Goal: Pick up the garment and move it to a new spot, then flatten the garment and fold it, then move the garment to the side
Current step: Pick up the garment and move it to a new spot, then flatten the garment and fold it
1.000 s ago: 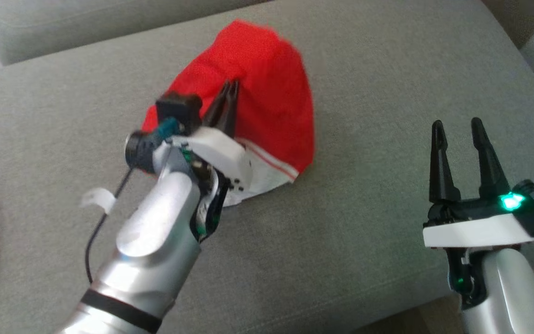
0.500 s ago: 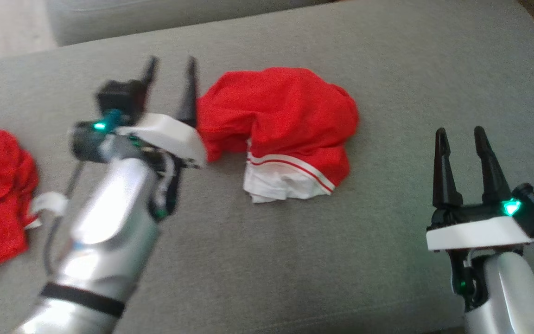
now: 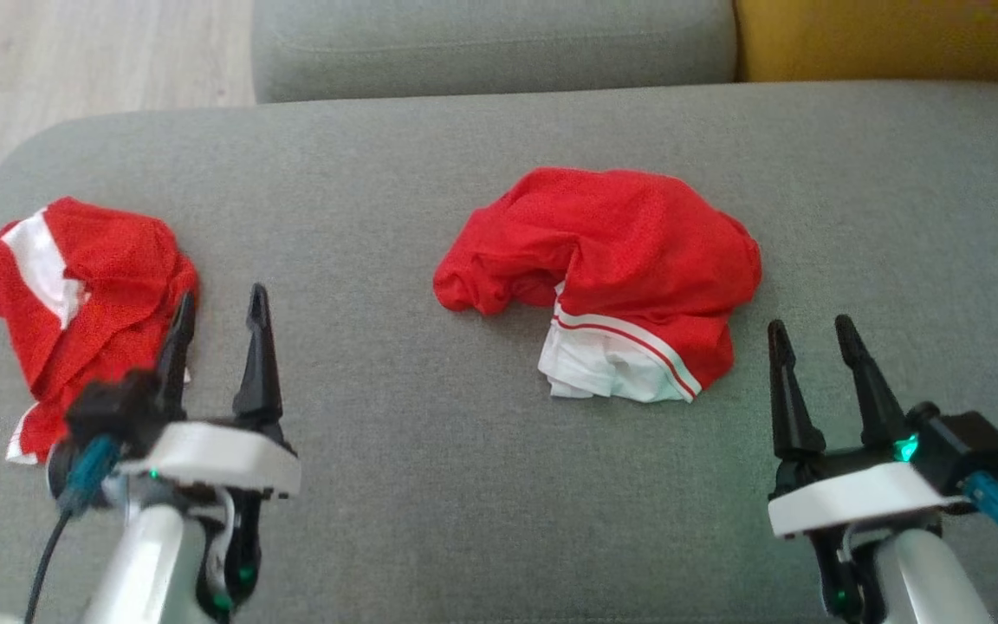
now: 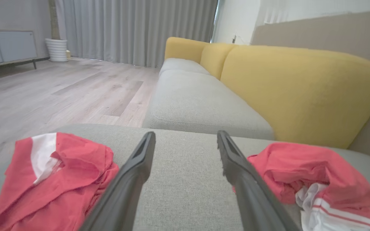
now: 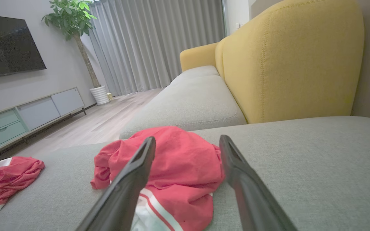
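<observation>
The garment (image 3: pixel 629 251), red with a white striped band, lies crumpled on the middle of the grey seat cushion (image 3: pixel 464 485). My left gripper (image 3: pixel 220 299) stands open at the lower left, well apart from the garment, with nothing between its fingers. In the left wrist view the open left gripper (image 4: pixel 185 134) has the garment (image 4: pixel 300 170) off to its right. My right gripper (image 3: pixel 811 328) is open at the lower right, just short of the garment's right edge. The right wrist view looks past the open right gripper (image 5: pixel 187 139) onto the garment (image 5: pixel 178 166).
A second red and white cloth (image 3: pixel 83 286) lies bunched at the cushion's left end, beside my left gripper. Beyond the cushion are another grey seat (image 3: pixel 490 43), a yellow backrest (image 3: pixel 880 35) and wooden floor (image 3: pixel 74 61) at the far left.
My left gripper opened, let go of the garment and drew back to the lower left. The garment now lies loose on the cushion. The head camera has shifted too.
</observation>
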Available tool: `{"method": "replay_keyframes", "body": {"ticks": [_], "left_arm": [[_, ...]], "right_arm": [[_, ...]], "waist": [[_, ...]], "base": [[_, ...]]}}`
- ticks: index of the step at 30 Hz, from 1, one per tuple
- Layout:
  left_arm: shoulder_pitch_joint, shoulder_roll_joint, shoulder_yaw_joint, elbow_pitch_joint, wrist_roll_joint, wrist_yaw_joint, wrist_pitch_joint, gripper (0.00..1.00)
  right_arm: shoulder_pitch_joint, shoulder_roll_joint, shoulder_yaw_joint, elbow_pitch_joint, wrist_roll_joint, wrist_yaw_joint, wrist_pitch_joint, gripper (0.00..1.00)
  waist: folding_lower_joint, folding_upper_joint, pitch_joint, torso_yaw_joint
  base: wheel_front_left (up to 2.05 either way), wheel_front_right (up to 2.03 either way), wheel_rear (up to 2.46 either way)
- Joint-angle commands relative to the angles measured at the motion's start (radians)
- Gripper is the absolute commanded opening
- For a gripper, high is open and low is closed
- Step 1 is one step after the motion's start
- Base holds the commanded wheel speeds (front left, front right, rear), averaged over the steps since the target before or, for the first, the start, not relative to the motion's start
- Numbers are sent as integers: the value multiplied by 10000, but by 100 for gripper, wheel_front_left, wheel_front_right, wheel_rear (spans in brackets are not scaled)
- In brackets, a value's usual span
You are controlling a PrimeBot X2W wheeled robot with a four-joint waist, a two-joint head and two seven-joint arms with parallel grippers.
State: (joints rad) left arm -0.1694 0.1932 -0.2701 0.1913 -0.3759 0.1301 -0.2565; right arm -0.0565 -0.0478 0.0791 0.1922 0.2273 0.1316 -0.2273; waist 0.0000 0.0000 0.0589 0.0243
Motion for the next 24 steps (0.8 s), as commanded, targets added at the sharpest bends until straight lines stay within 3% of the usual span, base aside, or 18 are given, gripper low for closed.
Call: {"method": "replay_keyframes", "body": {"ticks": [1, 9, 16, 24], "left_arm": [[-347, 12, 465, -450, 58, -37, -52, 100], [1045, -1096, 1667, -1003, 713, -865, -52, 100], [911, -1384, 2056, -894, 1091, -1425, -52, 100], [621, -1425, 1893, -831, 1028, -1520, -53, 100]], "right_arm": [[-123, -24, 238, -272, -42, -9, 0, 100], [-125, -24, 318, -97, -103, -9, 10, 100], [-108, -24, 537, 19, -169, -9, 71, 100], [-821, -24, 902, 819, -459, -9, 969, 100]], "waist": [[0, 0, -91, 88], [0, 0, -92, 218], [0, 0, 34, 327], [0, 0, 580, 769]], "base": [[0, 0, 0], [0, 0, 0], [0, 0, 0], [0, 0, 0]]}}
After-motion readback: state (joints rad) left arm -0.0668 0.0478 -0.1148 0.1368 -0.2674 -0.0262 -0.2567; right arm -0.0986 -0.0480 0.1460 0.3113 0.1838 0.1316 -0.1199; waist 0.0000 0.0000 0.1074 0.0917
